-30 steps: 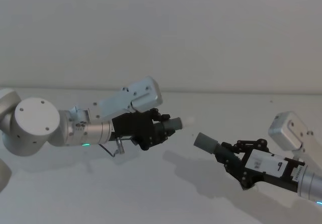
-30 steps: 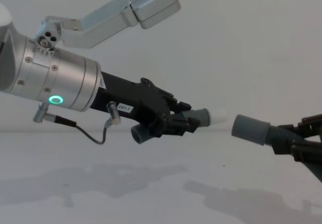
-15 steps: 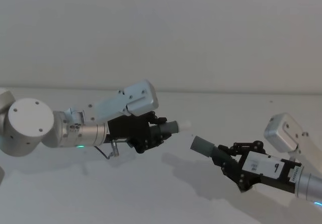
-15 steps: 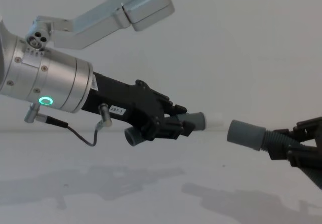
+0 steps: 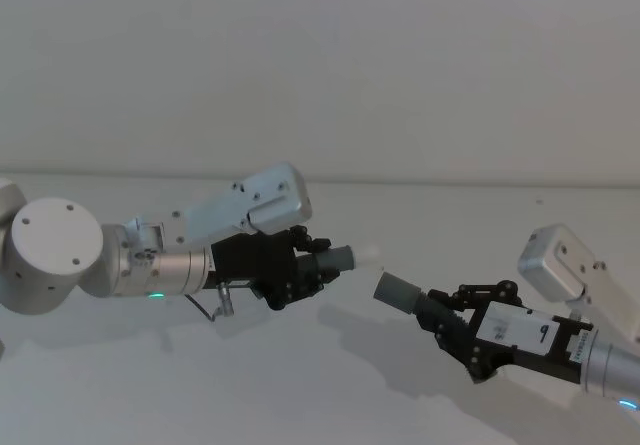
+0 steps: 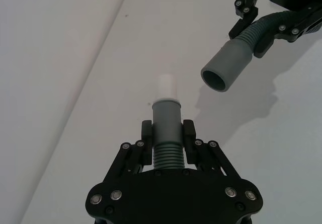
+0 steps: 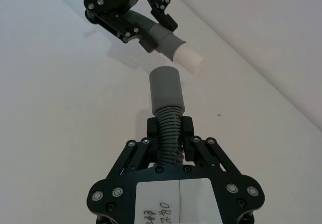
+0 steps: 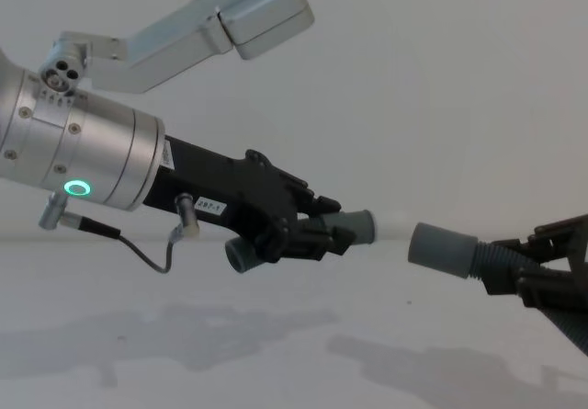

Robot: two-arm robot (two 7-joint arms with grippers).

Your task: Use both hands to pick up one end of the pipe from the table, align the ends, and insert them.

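Both pieces hung above the desk (image 5: 330, 385). The left claw (image 5: 305, 265) was clamped on the short tube (image 8: 344, 230), its whitish tip (image 6: 166, 86) aimed at the cuff (image 5: 398, 292) of the long tube (image 7: 168, 126), gripped by the right claw (image 5: 455, 320). The ends were close but offset, so squaring up looked needed before pushing in.

Open gap between whitish tip (image 8: 393, 222) and cuff (image 8: 442, 249); bare table (image 5: 300, 385) beneath
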